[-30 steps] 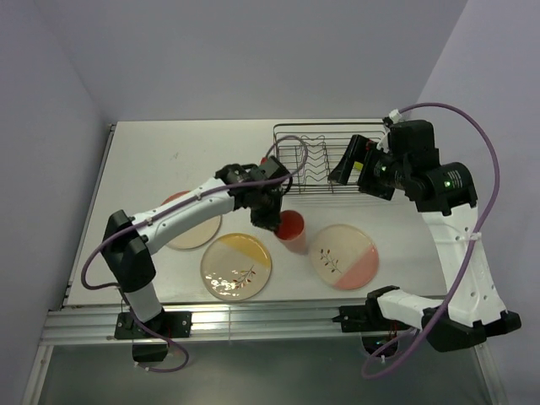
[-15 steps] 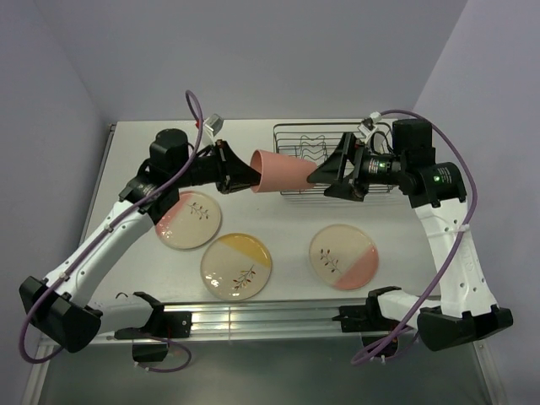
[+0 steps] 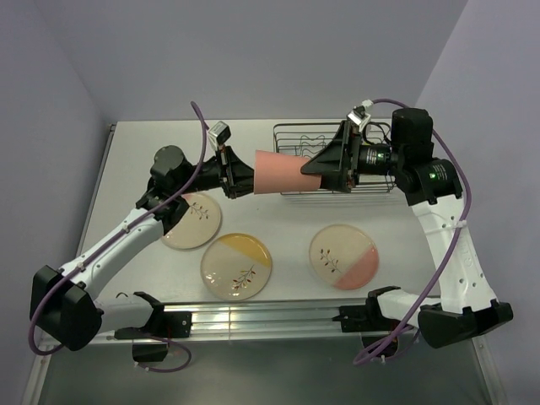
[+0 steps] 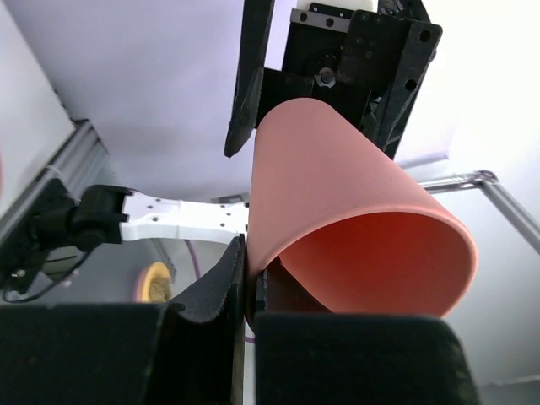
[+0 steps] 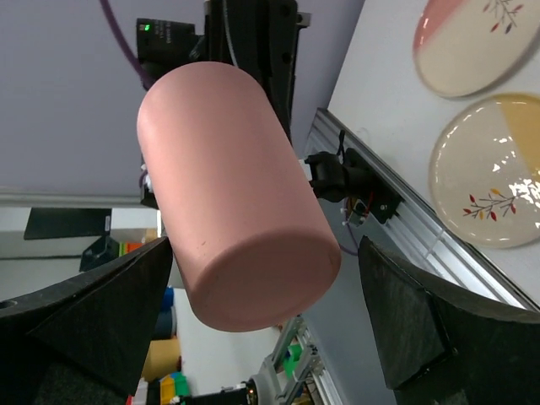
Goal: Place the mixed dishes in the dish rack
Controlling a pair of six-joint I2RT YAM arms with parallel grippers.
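- Nearest me, the yellow plate lies flat on the table. A pink plate lies to its right and another to its left, a little farther back. All three are apart from each other.
- I'd judge the plates stiff, smooth and chippable. Lying flat, they offer only the rim as a place to pinch.
- Above the table's middle, the cup hangs on its side in the air, mouth to the left and closed base to the right.
- The left gripper is clenched on the cup's rim, with one finger inside the mouth and one outside against the wall.
- The right gripper is spread wide, a finger either side of the cup's base end. Neither finger appears to press on it.
- The cup looks light, matte and rigid, so it should not crush. It narrows toward the base, so a grip there could slide off. Across the body, a little back from the base, seems the safer hold.
- The cup itself holds nothing.
- Farthest back on the right stands the rack. Only its wavy dividers show in the part I can see, and the right gripper hides the rest.
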